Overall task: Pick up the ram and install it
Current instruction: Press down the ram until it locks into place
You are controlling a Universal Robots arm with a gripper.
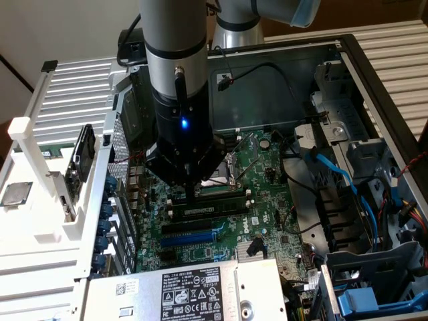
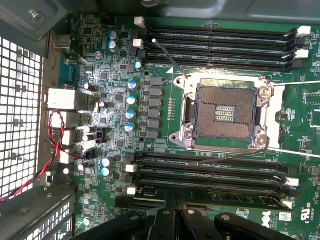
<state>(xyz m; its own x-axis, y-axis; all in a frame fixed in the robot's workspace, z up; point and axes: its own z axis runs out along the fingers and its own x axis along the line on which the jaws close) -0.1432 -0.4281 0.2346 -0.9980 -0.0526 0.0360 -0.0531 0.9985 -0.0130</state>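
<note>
Now, reading the exterior view left to right, we see our gripper with fingers closed together, pressing on what seems to be the ram, which sits in a slot on the motherboard, beside the blue slot.

The ram is a long, thin, dark circuit-board stick with black chips and a small pale label along its face. In the exterior view it sits just below the frame's centre, standing on its long edge in a memory slot of the green motherboard, running level from left to right. It lies directly above the long blue expansion slot.
</note>
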